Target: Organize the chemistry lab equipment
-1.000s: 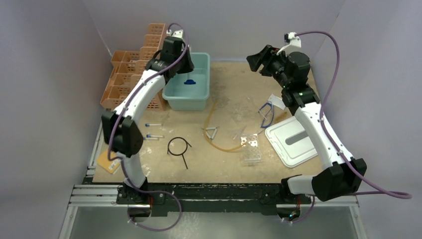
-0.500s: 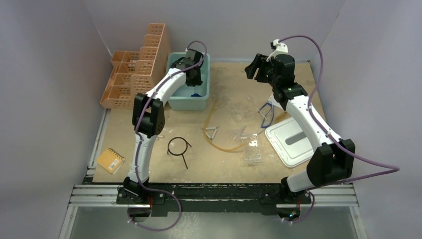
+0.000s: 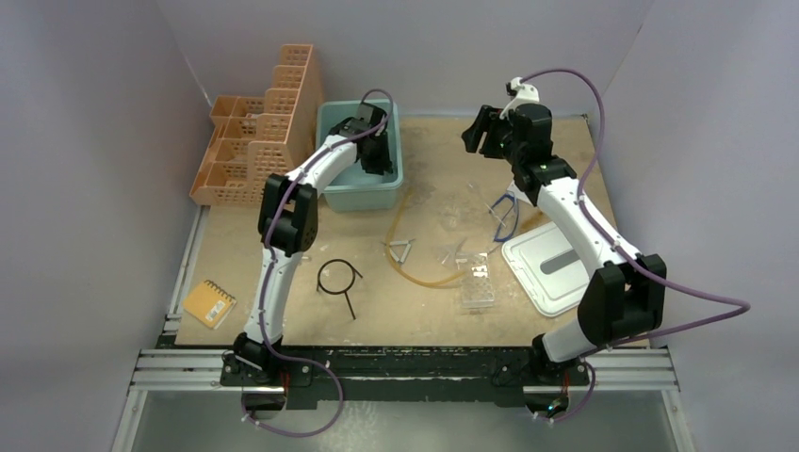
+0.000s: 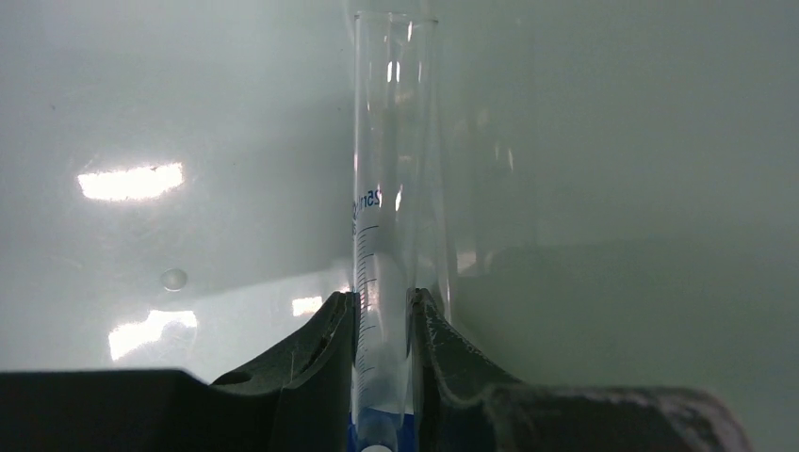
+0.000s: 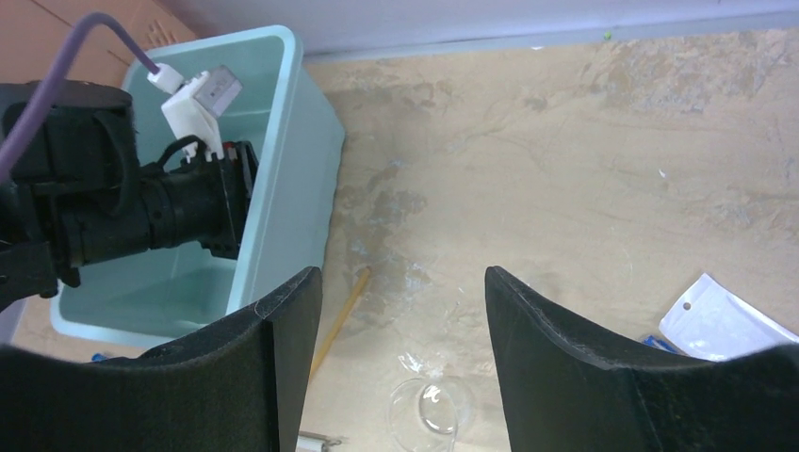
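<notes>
Cylinder (image 4: 391, 141): clear glass, slim and round, printed scale, blue base; runs up the centre of the left wrist view, inside the bin.
Bin (image 3: 353, 200): smooth pale-teal plastic, rectangular; upper centre-left of the top view.
Left gripper (image 4: 384, 301): arm arched, reaching into the bin; black fingers pinch the cylinder near its base.
Right gripper (image 3: 476, 137): raised over the mottled tan table (image 3: 415, 311), upper centre-right; fingers spread, holding nothing.

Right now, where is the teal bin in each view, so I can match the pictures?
Top external: the teal bin sits far left of centre, beside the orange rack.
Left wrist: its inner wall fills the background.
Right wrist: upper left.
Shared landmark: the left claw, inside the bin, shut on a glass cylinder.
</notes>
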